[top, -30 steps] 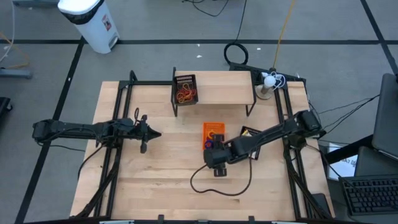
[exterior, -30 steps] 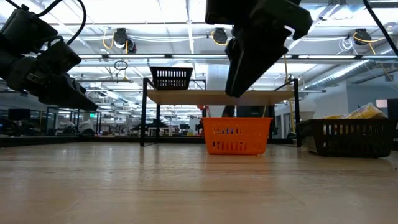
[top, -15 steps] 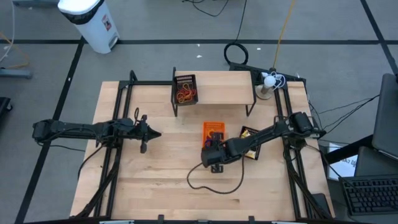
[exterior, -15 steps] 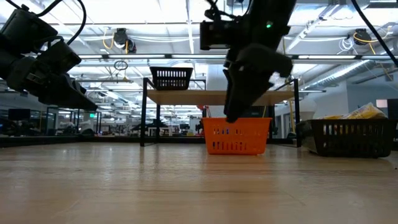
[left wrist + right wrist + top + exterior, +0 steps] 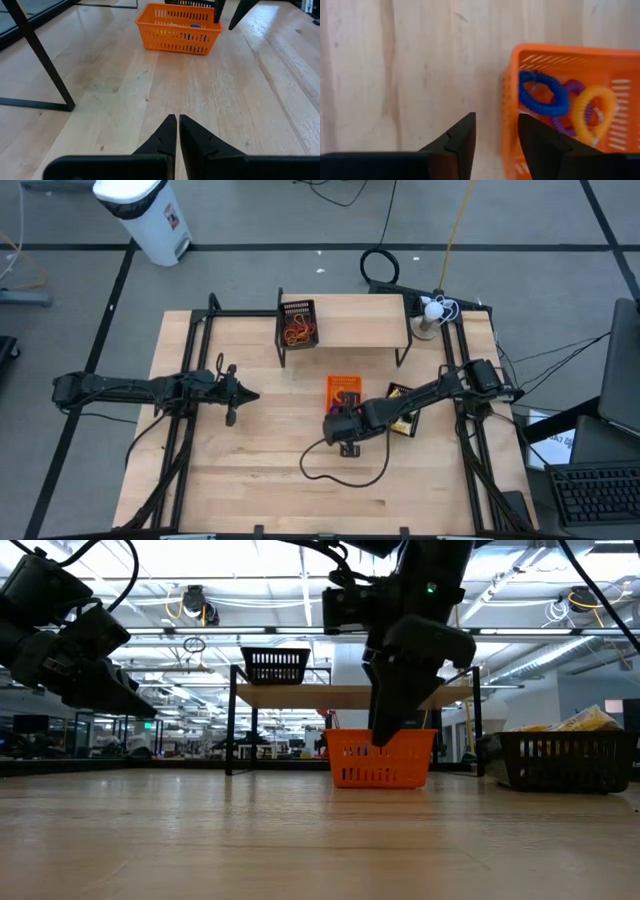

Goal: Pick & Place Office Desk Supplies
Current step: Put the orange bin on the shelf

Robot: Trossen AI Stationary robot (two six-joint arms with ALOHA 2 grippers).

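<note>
Two fingers (image 5: 495, 145) parted, empty | orange tray (image 5: 510, 115) edge beneath

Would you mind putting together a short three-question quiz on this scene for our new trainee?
1. True or false: the left gripper is shut and holds nothing.
2. Which ring in the orange tray lies nearest the right gripper? A) blue ring B) purple ring C) yellow-orange ring
3. Fill in: in the high view, the black mesh tray holding rubber bands stands on the raised ____ at the table's far side.

Key: 1 true; 2 A; 3 shelf.
</note>
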